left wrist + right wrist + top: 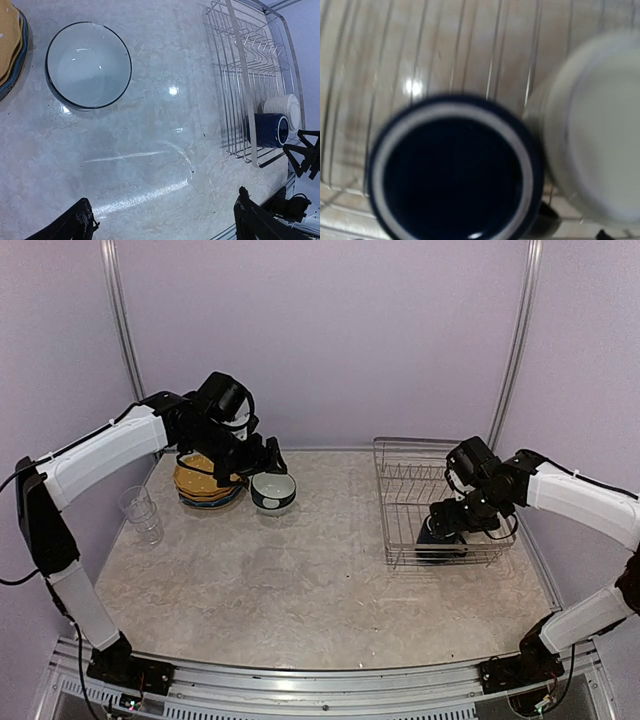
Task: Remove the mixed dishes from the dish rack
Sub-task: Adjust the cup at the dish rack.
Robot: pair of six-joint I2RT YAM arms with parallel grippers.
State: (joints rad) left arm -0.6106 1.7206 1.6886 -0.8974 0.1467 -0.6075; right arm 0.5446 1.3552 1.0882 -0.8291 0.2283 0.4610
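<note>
Mug (452,170), navy glazed ceramic: rigid, slick, probably chippable; grip across the body. Right claw (441,533) wide above it; left claw (165,220) wide, empty.

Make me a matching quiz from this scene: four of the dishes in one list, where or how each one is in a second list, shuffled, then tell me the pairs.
Things:
1. bowl
2. navy mug
3. plates
4. clear glasses

Descriptions:
A. in the dish rack, next to the cream mug
B. see-through, near the left edge of the table
C. upright on the table, white inside
D. stacked, yellow on top

Pairs: 1-C, 2-A, 3-D, 4-B
</note>
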